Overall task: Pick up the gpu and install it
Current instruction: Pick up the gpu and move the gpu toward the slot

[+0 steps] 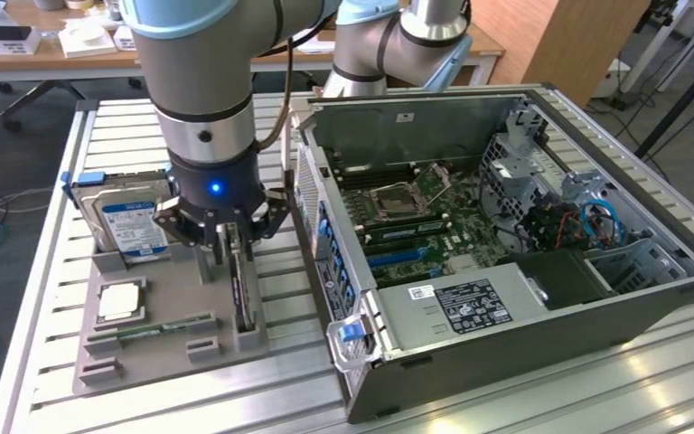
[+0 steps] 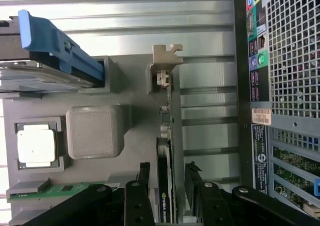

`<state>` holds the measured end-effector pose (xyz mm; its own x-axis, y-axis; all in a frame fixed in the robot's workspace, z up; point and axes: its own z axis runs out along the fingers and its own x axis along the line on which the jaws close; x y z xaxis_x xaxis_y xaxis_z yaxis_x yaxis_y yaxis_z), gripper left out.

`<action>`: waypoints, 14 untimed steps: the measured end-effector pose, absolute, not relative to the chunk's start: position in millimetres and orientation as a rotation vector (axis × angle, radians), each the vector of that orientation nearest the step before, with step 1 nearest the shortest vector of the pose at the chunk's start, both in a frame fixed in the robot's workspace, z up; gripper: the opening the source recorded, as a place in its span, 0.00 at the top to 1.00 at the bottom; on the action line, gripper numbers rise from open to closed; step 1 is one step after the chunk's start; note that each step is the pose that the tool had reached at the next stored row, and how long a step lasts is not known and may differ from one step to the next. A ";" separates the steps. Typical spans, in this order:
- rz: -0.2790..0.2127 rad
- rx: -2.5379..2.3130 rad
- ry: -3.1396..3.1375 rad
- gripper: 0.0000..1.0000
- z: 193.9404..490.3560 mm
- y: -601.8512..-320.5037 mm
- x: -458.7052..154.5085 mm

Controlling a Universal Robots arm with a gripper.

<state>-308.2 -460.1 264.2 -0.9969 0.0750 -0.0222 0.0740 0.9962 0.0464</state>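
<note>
The claw is seen released, its two dark fingers spread wide and lowered on either side of the gpu, with a narrow gap left on each side and nothing gripped. The gpu is stood on its long edge in a slot of a grey holder tray, its metal end bracket seated at the slot's far end. On the same tray, a silver hard drive with a blue-white label is held upright, a square processor chip is laid flat, and a slim green memory stick is set beside it. The tray is placed on a slatted aluminium table. Just beside the tray, toward the exterior view's right, an opened computer case is laid on its side, with the motherboard exposed.
</note>
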 end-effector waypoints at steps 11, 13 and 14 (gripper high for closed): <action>0.071 0.116 3.115 0.59 250.9 -463.1 -308.4; 0.071 0.116 3.115 0.59 248.7 -463.5 -308.5; 0.071 0.116 3.115 0.59 247.5 -463.7 -308.4</action>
<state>-308.4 -463.7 247.5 -0.9969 0.0750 -0.0222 0.0740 0.9962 0.0464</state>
